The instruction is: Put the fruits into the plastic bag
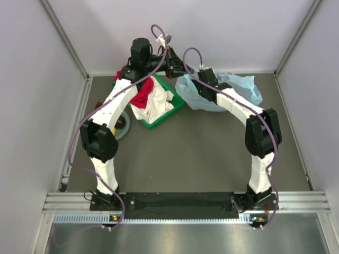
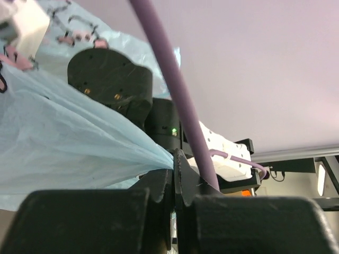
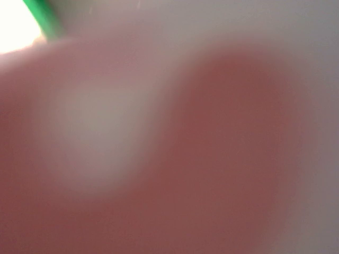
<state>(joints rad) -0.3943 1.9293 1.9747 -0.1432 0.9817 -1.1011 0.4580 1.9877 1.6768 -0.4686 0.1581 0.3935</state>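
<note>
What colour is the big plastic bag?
The plastic bag is pale, see-through blue. It shows best in the left wrist view.

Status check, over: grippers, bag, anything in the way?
Left gripper shut on bag edge. Right gripper state unreadable, wrist view blurred. One dark fruit visible on plate, not bagged. Tray of cloths right beside bag.

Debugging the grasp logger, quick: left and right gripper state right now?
Left gripper: closed, pinching the plastic bag film.
Right gripper: cannot be told; its wrist view is all blur.
</note>
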